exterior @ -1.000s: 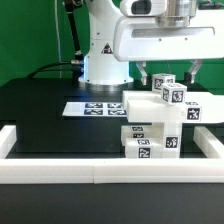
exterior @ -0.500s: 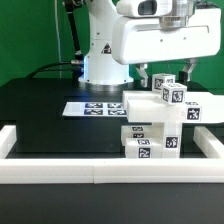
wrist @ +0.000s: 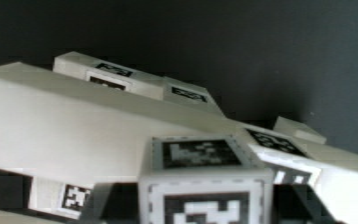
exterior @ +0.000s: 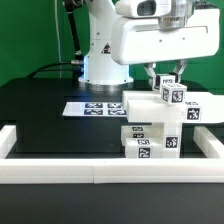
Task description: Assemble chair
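The chair (exterior: 158, 126), a stack of chunky white parts with black-and-white tags, stands at the exterior view's right, just behind the front rail. A small tagged post (exterior: 166, 82) rises from its top at the back. My gripper (exterior: 166, 74) hangs over it with one finger on each side. In the wrist view the post's tagged block (wrist: 204, 178) sits between my dark fingers (wrist: 124, 203), which press against its sides. The gripper (wrist: 202, 205) is shut on it. The chair's broad white slab (wrist: 87, 110) spreads beneath.
The marker board (exterior: 92, 108) lies flat on the black table at the exterior view's left of the chair. A long low white rail (exterior: 100, 172) runs along the front and up both sides. The robot base (exterior: 100, 60) stands behind.
The arm has kept its height over the chair, and the fingers have drawn closer together around the top post. The chair has not moved.
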You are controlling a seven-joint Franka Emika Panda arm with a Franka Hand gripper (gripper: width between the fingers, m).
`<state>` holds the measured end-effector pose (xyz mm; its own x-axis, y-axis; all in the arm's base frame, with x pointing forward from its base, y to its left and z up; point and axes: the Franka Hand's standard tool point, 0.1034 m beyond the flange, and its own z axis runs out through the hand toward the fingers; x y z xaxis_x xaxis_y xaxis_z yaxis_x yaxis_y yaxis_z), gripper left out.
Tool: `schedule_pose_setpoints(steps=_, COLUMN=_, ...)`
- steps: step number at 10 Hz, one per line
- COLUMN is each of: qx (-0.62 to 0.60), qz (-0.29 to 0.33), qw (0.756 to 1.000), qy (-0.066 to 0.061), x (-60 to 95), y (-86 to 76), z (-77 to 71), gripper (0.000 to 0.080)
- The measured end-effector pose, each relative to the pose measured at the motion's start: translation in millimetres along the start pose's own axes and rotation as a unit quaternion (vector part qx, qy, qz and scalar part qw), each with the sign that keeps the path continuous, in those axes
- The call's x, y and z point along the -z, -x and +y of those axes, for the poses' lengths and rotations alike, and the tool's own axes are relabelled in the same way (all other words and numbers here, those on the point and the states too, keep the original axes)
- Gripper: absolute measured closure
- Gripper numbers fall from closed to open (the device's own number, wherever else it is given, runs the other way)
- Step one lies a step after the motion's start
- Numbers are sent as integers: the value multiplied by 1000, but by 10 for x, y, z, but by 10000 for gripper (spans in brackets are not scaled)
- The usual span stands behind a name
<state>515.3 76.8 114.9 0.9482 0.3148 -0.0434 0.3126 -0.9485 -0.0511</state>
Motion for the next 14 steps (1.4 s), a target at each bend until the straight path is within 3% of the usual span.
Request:
schedule_pose_setpoints(steps=4, qx=-152, qz=0, qw=988, qy=-1, x=-2, y=0, z=-4, gripper=514)
schedule_pose_setpoints(steps=10, qx=-344, qz=0, qw=939, qy=-1, x=-3, y=-2, z=-14, gripper=512)
schedule_pose_setpoints(steps=12, qx=-360, qz=0, qw=933, qy=-1, x=-3, y=-2, z=-14, gripper=512)
schedule_pose_setpoints(steps=13, qx=-345, qz=0, qw=939, qy=-1, x=-3, y=-1, z=-11, gripper=313)
schedule_pose_setpoints(steps=14, qx=-328, qz=1, qw=945, qy=0, x=-9, y=2, z=-16, gripper=203)
